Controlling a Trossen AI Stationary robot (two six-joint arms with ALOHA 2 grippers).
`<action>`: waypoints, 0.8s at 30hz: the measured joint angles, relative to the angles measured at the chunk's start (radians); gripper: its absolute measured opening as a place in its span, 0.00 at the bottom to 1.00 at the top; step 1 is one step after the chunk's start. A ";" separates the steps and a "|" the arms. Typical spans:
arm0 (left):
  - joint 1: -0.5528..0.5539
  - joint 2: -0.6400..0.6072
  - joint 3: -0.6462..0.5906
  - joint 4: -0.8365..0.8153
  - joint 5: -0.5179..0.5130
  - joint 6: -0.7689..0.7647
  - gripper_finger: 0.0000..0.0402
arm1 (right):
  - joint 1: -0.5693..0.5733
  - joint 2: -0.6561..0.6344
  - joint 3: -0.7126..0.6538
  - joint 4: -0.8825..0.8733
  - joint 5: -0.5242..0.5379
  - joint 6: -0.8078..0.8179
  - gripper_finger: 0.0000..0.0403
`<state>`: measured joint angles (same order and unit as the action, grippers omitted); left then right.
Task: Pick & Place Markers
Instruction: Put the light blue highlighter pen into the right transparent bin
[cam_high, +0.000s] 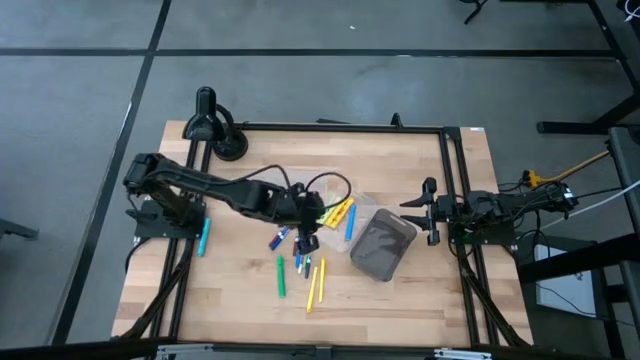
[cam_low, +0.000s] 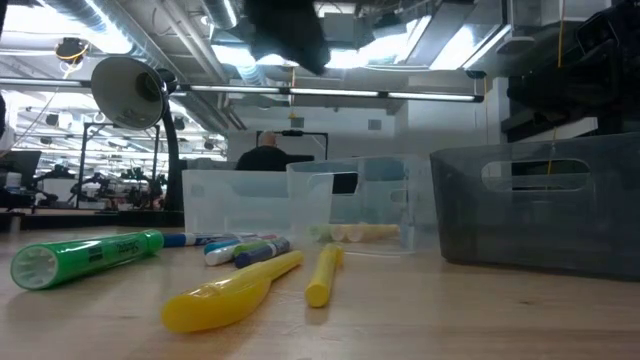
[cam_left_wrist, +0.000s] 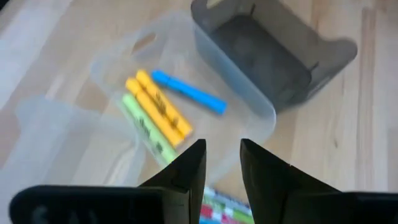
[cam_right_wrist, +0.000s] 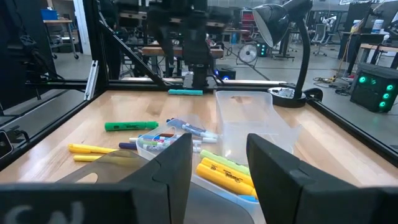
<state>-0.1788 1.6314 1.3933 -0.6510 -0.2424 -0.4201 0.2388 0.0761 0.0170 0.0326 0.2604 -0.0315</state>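
Several markers lie loose on the wooden table: a green one (cam_high: 281, 277), yellow ones (cam_high: 315, 285) and a mixed-colour cluster (cam_high: 285, 238). A clear tray (cam_left_wrist: 261, 109) holds a blue marker (cam_left_wrist: 189, 91), two orange-yellow ones (cam_left_wrist: 158, 106) and a light green one (cam_left_wrist: 146, 129). My left gripper (cam_left_wrist: 222, 168) hangs in the air over that tray's near rim, tilted downward, its fingers a little apart with nothing between them. My right gripper (cam_right_wrist: 219, 168) waits open at the table's right edge (cam_high: 430, 210), pointing level.
A dark grey bin (cam_high: 383, 245) stands just right of the clear tray, and a second clear tray (cam_left_wrist: 56, 130) stands beside the first. A desk lamp (cam_high: 210, 125) is at the far left corner. One teal marker (cam_high: 204, 236) lies near the left arm's base.
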 joint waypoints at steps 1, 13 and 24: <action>-0.011 -0.004 0.000 -0.022 -0.003 -0.015 0.23 | 0.000 0.000 0.000 0.000 0.000 0.000 0.38; -0.109 -0.007 -0.029 -0.247 0.001 -0.203 0.22 | 0.000 0.000 0.000 0.000 0.000 0.000 0.38; -0.107 -0.007 -0.054 -0.648 -0.007 -0.456 0.21 | 0.000 0.000 0.000 0.000 0.000 0.000 0.38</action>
<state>-0.2863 1.6241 1.3396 -1.2991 -0.2496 -0.8761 0.2390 0.0760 0.0170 0.0326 0.2604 -0.0315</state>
